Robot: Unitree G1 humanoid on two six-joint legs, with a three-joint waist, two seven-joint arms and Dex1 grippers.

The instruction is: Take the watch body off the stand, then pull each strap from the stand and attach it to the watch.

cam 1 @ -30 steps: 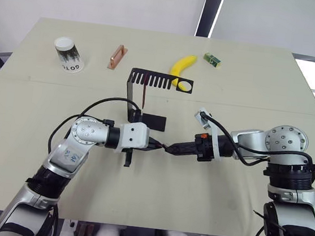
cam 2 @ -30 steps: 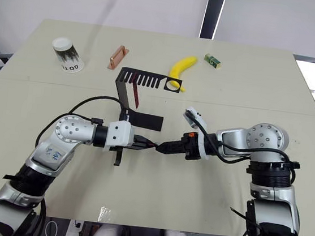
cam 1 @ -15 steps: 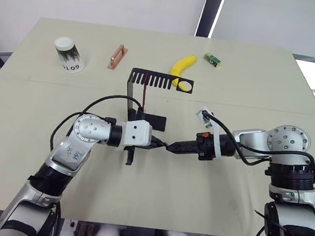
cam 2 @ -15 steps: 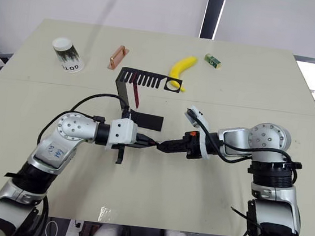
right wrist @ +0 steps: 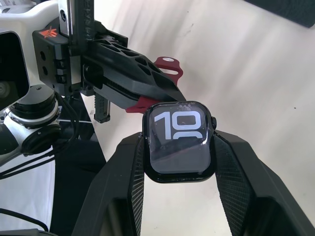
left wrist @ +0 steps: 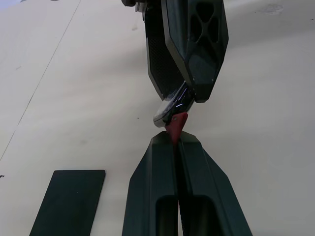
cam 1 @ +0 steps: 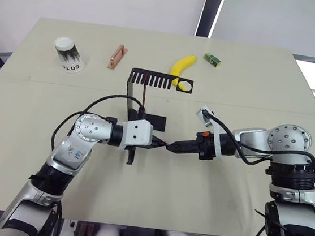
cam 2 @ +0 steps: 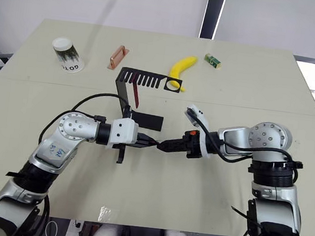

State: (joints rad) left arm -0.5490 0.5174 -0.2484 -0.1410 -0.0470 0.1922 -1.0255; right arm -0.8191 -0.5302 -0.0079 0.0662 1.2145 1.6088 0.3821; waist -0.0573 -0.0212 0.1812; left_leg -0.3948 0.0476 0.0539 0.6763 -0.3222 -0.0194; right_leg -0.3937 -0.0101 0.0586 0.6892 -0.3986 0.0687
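Far off on my left a white paper cup (cam 1: 69, 54) sits on the pale table (cam 1: 34, 98), and next to it a copper-coloured bar (cam 1: 117, 56).

My left arm is bent at the elbow and reaches across toward the middle of the table, forearm lying roughly level. My left gripper (cam 2: 153, 144) has its two fingers pressed together, pinching a dark red strap (left wrist: 176, 125); the strap's pointed end pokes out past my fingertips (left wrist: 162, 142), and its looped end shows behind the gripper in the right wrist view.

Just behind my left wrist stands the black stand (cam 1: 134, 95), flat base on the table, upright rising to the comb-slotted top arm with its round hole. One more red strap (cam 2: 135, 94) hangs from a slot of that comb, near the upright.

At the centre my two grippers meet tip to tip, well above the table. The strap's end is right at the edge of the watch body (right wrist: 179, 141); I cannot tell whether it is seated in it.

My right arm comes in from the other side, elbow out, forearm stretched leftward and level, mirroring the left one. My right gripper (cam 1: 172, 147) is clamped on the watch body, one finger on each side of the case, screen turned toward my wrist camera and showing light digits.

Beyond the stand lies a banana (cam 1: 182, 68), and further right a small green box (cam 1: 212, 59).
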